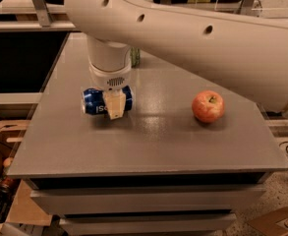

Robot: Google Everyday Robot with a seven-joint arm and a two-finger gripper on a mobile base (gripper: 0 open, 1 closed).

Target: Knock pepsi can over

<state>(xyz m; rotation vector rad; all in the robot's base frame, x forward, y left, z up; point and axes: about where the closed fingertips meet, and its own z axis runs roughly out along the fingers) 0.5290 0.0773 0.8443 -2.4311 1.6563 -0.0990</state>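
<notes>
The pepsi can [92, 101] lay on its side on the grey surface [158, 139]. The gripper [114, 110] hung directly over the can's middle; its grip could not be told. An apple [208, 106] sat well to the can's right.

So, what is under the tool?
The pepsi can lies on its side on the table, directly under the tool. The tool covers the can's middle, so how it touches the can cannot be seen.

Smooth white arm [192, 38] with dark round holes, grilled wrist [109, 78], tan gripper [114, 107] low over table [148, 146]
</notes>
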